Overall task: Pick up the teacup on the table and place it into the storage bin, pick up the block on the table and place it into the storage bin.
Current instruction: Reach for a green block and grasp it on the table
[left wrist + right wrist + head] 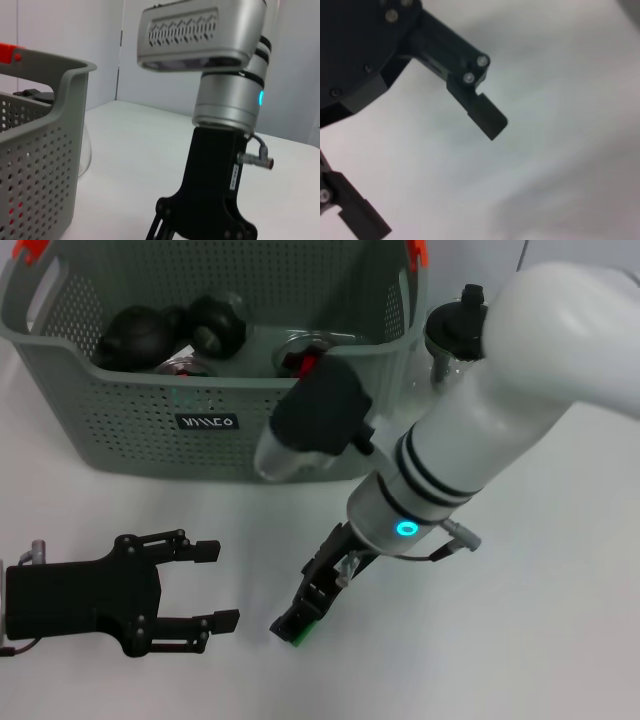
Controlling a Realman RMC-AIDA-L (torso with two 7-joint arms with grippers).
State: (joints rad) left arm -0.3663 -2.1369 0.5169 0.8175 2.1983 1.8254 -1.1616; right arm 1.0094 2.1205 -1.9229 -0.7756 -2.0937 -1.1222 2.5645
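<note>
Two claws: left claw (222,584) is held apart, idle above the worktop (520,640); right claw (300,620) is lowered onto a green block (298,637), still open.
Risk: block may be nudged aside, or dropped short of the storage bin (120,430).

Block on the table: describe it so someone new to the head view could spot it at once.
Start at the grey perforated storage bin at the back of the white table. In front of it, the right claw reaches down to the tabletop. The block is the small piece at that claw's tip, to the right of the open left claw, and it is the only bright green thing in view.
</note>
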